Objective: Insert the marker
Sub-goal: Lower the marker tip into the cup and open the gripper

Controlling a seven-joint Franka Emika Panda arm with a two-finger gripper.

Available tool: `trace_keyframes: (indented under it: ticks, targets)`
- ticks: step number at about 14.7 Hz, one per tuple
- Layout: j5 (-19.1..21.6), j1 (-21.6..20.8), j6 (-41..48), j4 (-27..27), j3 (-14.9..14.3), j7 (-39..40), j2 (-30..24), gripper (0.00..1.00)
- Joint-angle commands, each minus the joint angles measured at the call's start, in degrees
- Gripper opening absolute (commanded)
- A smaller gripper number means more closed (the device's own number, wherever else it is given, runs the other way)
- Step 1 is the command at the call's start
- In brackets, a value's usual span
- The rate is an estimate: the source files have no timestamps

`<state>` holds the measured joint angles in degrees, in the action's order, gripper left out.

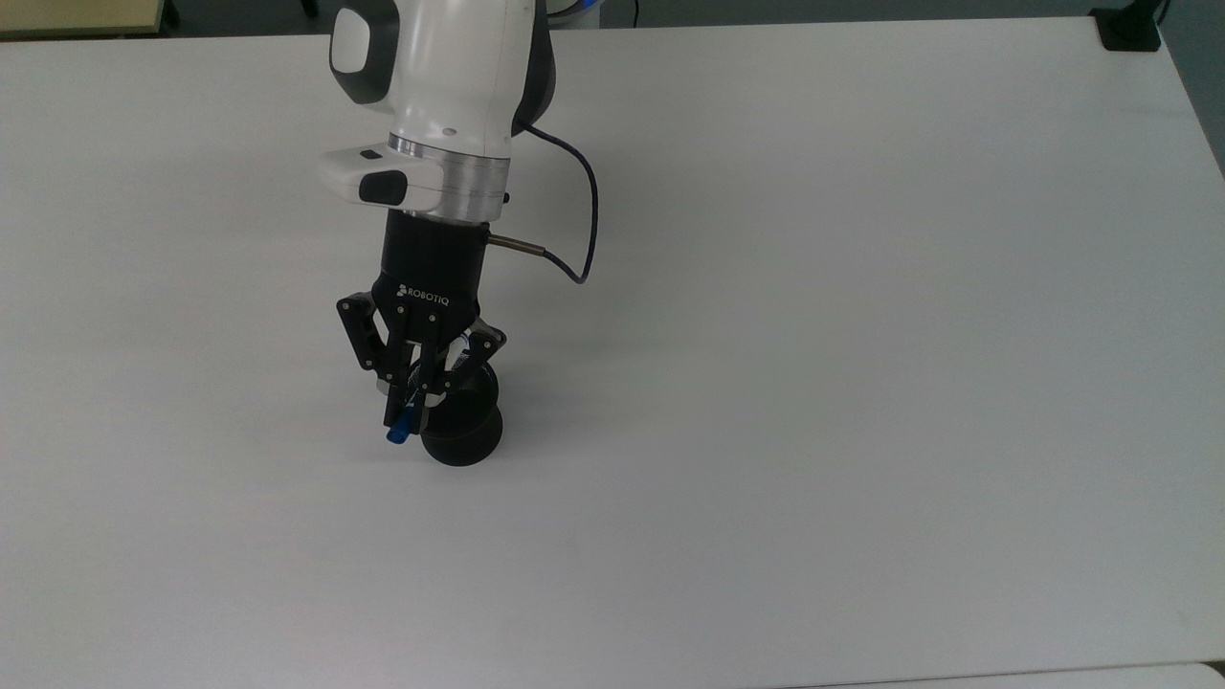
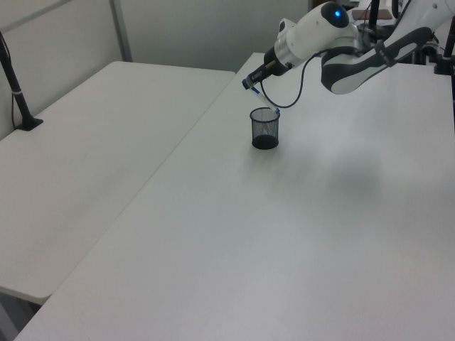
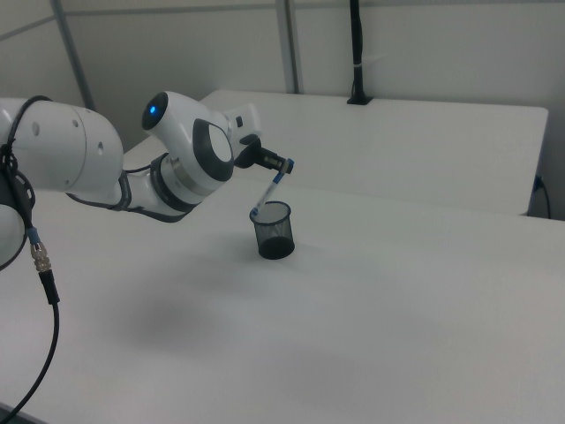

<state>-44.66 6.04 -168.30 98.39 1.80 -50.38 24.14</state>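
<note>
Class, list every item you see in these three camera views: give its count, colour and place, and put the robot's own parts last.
Slim white-barrelled marker with blue cap: one, white and blue, tilted in the gripper, lower tip at the cup's rim.
Black mesh cup: one, black, upright on the near white table.
White tables: two, white, side by side.
Black pole: one, black, at the far table's edge in the right view.
Gripper: one, black, shut on the marker above the cup.
Robot arm: one, white and grey.
</note>
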Motion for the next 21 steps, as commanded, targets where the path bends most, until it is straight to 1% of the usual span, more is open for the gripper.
trace_keyframes:
  ticks: [1,6,9,10,11,12,13,15,16,17,18,19,21]
  targets:
    - [-2.01,-0.07,-1.06,-3.90,-0.31,-2.36,2.75,0.12]
    - [-3.33,0.02,-1.06,-4.52,-0.31,-2.27,4.43,0.14]
    - [-3.86,-0.07,-0.98,-4.35,-0.31,-2.27,4.34,0.14]
    - [-4.03,-0.24,-0.97,-4.26,-0.31,-2.27,4.34,0.16]
    - [-4.04,-0.24,-0.97,-4.17,-0.31,-2.27,4.43,0.21]
    - [-4.04,-0.24,-0.97,-4.08,-0.31,-2.27,4.43,0.29]
    - [-4.04,-0.33,-0.97,-4.08,-0.31,-2.27,4.43,0.46]
    - [-3.95,-0.42,-0.97,-4.08,-0.22,-2.27,4.43,0.67]
    - [-3.95,-0.59,-0.89,-4.08,-0.22,-2.27,4.43,0.70]
    - [-3.86,-0.59,-0.89,-4.08,-0.22,-2.27,4.34,0.81]
    - [-3.86,-0.68,-0.89,-4.08,-0.22,-2.27,4.34,0.88]
    - [-3.77,-0.77,-0.80,-4.08,-0.22,-2.27,4.25,0.88]
    - [-3.51,-1.38,-0.54,-4.17,0.13,-2.18,4.17,1.00]
